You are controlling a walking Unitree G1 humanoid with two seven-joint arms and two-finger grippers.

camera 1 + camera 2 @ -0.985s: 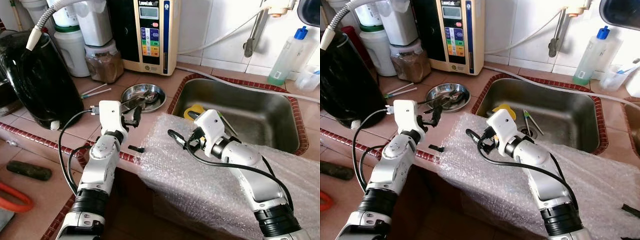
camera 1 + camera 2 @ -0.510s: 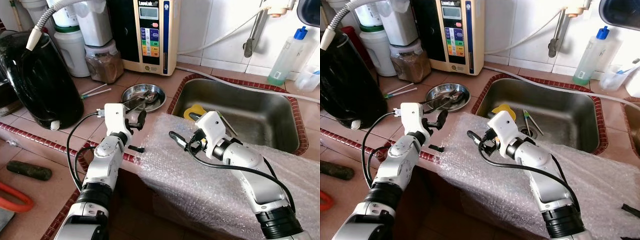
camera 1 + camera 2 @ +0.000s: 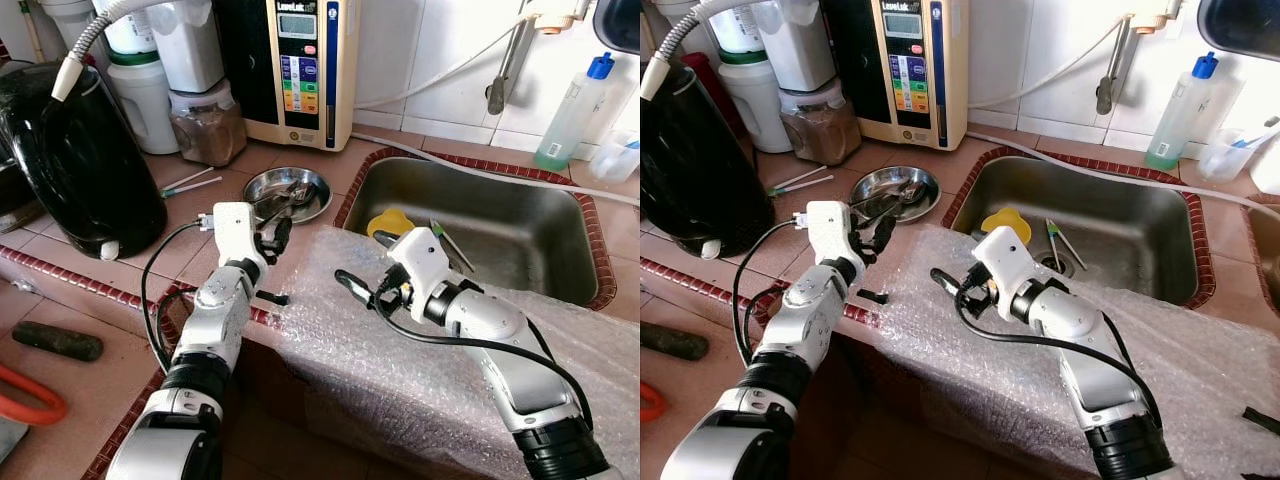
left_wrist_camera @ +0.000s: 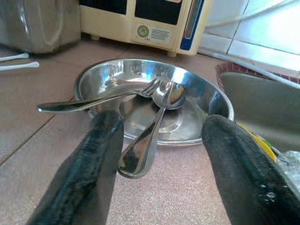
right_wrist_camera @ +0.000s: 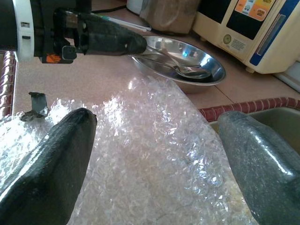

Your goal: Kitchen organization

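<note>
A shallow steel bowl (image 3: 292, 194) sits on the tiled counter left of the sink, holding a spoon (image 4: 154, 123) and a fork (image 4: 89, 103) whose handles stick out over the rim. My left gripper (image 3: 273, 234) is open just short of the bowl, low over the counter. In the left wrist view the spoon's handle end lies between the fingers (image 4: 101, 154), close to one of them. My right gripper (image 3: 366, 262) is open above a sheet of bubble wrap (image 3: 420, 350) draped over the counter edge, with nothing between its fingers (image 5: 56, 154).
A black kettle (image 3: 80, 150) stands at the left, with a jar (image 3: 208, 122) and a water purifier (image 3: 300, 65) behind the bowl. The steel sink (image 3: 510, 225) holds a yellow item (image 3: 393, 220). A soap bottle (image 3: 575, 105) is at the far right. A small black scrap (image 3: 272, 297) lies on the counter edge.
My left gripper has crept a little forward and to the right, toward the bowl. The right gripper has shifted slightly over the bubble wrap.
</note>
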